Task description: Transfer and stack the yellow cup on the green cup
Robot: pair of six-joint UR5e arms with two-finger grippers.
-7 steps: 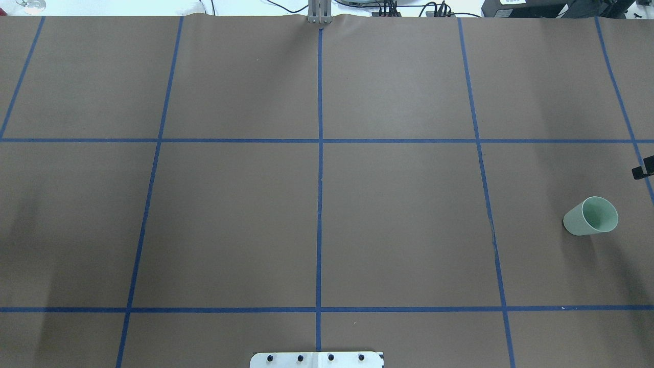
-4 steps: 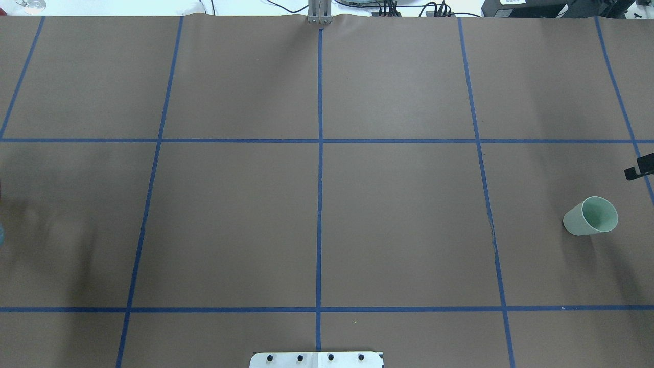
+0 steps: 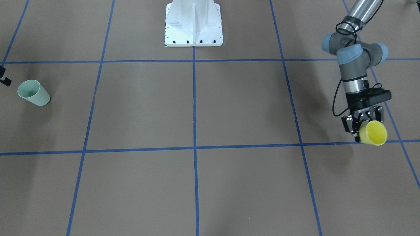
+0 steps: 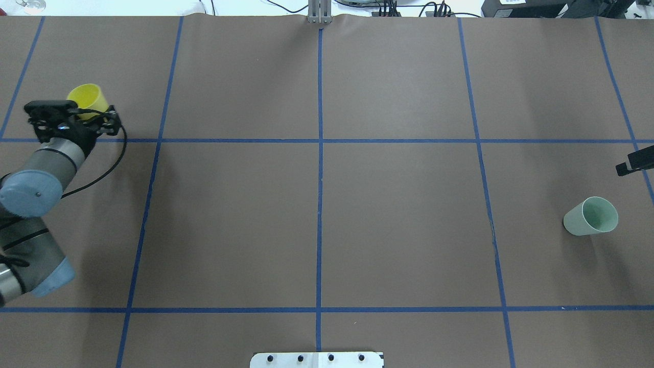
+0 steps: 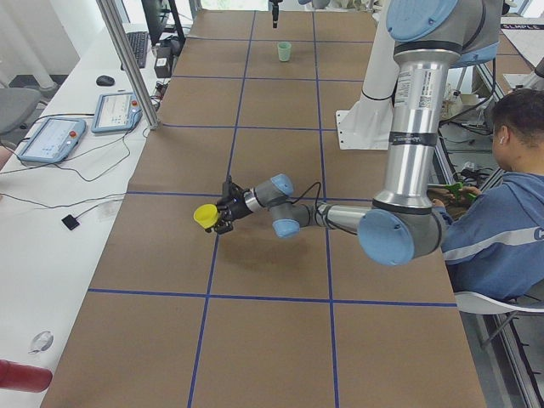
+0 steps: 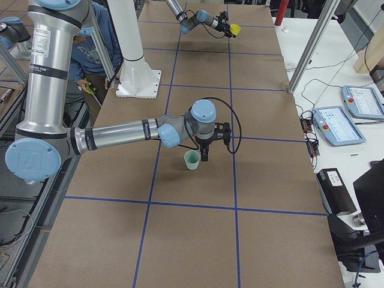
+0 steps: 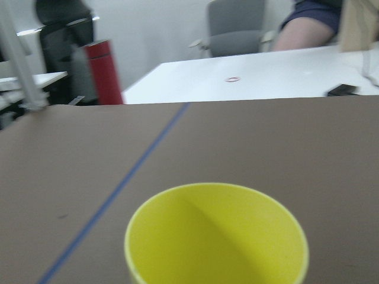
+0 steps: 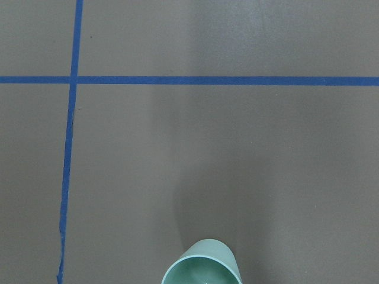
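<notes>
Grip looks ok: left gripper (image 3: 361, 125) is clenched on yellow cup (image 3: 374, 133), held tilted above table (image 4: 398, 225) at far left, prob. for carrying across. Target, green cup (image 4: 590, 216), stands upright far right, well apart. Right gripper (image 6: 204, 155) hangs just beside it; open/closed I cannot tell.

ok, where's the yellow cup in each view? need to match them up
Front-facing: yellow cup at right edge, mid-height.
Overhead: upper left.
Exterior left: left of centre.
Exterior right: top, far end.
Left wrist: bottom centre, close up.
Right wrist: not in it.
Shared landmark: green cup at the table's opposite end; absent from left wrist.
</notes>
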